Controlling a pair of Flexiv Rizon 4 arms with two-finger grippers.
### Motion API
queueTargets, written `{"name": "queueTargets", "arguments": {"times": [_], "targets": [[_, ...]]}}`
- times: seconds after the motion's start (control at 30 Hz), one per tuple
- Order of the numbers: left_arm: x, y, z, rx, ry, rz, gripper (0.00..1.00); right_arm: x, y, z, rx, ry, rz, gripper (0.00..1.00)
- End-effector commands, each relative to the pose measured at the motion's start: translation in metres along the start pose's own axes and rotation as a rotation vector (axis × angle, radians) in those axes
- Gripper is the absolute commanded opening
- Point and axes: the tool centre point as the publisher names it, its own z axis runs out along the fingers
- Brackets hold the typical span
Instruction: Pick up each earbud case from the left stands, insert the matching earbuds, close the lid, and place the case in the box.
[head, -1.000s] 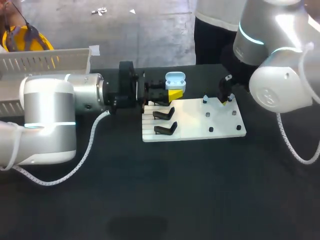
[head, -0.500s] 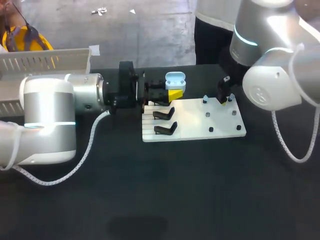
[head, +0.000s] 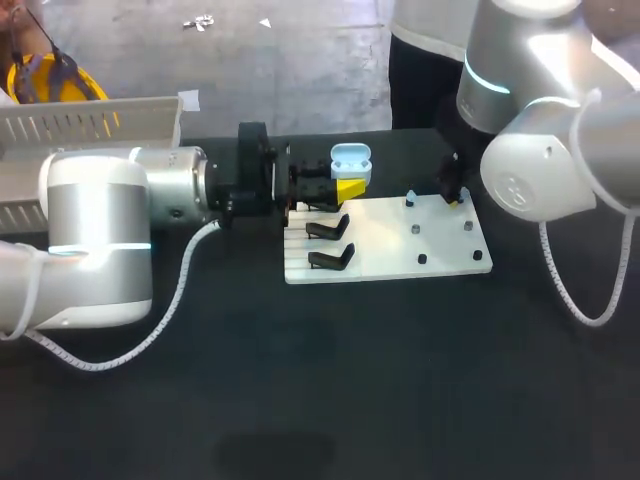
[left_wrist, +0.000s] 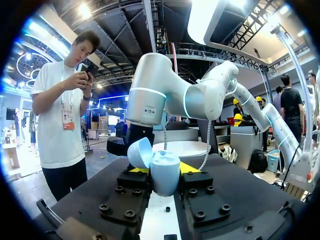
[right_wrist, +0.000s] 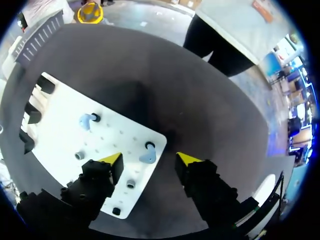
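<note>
A light blue earbud case with its lid tipped open sits upright between the fingers of my left gripper, which is shut on it. The case is held just behind the white board. Over the board's far right corner my right gripper stands open, its yellow tips on either side of a pale blue earbud and clear of it. A second earbud stands on its peg further along the same edge. In the head view my right gripper partly hides the earbud under it.
Three black stands sit on the board's left part. Small pegs dot the board's right part. A white slatted box is at the far left, behind my left arm.
My right arm has shifted slightly left and its gripper has settled over the board's far right corner. The left arm and the case have not moved.
</note>
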Motion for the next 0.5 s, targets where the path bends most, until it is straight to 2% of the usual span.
{"name": "queueTargets", "arguments": {"times": [0.03, 0.5], "targets": [[0.0006, -0.0014, 0.0002, -0.006, -0.004, 0.004, 0.00, -0.0009, 0.0008, 0.0007, 0.006, -0.003, 0.008, 0.50], [0.0006, -0.0014, 0.0002, -0.006, -0.004, 0.004, 0.00, -0.0010, 0.0002, 0.0011, 0.005, -0.006, 0.018, 0.44]]}}
